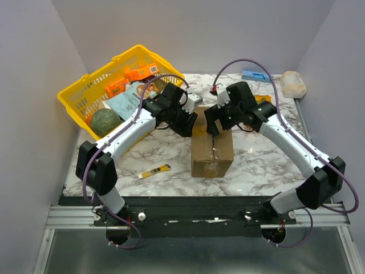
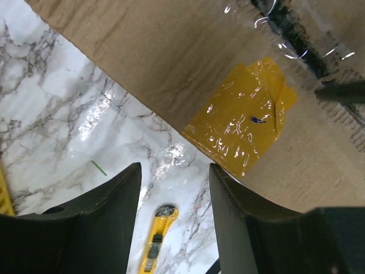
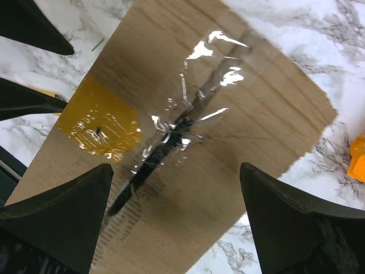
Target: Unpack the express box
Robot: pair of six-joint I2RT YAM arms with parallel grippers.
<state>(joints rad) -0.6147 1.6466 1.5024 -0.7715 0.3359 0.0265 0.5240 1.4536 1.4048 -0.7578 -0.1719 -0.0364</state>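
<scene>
The express box point(image 1: 212, 149) is a brown carton standing in the middle of the table, flaps down. Its top has a clear tape seam point(image 3: 188, 108) with a dark slit along it, and a yellow sticker point(image 3: 100, 125). My left gripper point(image 1: 192, 124) is open and empty just over the box's far left edge. In the left wrist view the gripper point(image 2: 174, 191) frames bare table beside the sticker point(image 2: 242, 134). My right gripper point(image 1: 213, 128) is open wide and empty above the far end of the box top; the right wrist view shows it point(image 3: 177, 200) straddling the seam.
A yellow basket point(image 1: 108, 85) of groceries stands at the back left. A yellow utility knife point(image 1: 154, 171) lies left of the box and also shows in the left wrist view point(image 2: 155, 240). A blue packet point(image 1: 255, 75) and a beige roll point(image 1: 293, 84) sit at the back right.
</scene>
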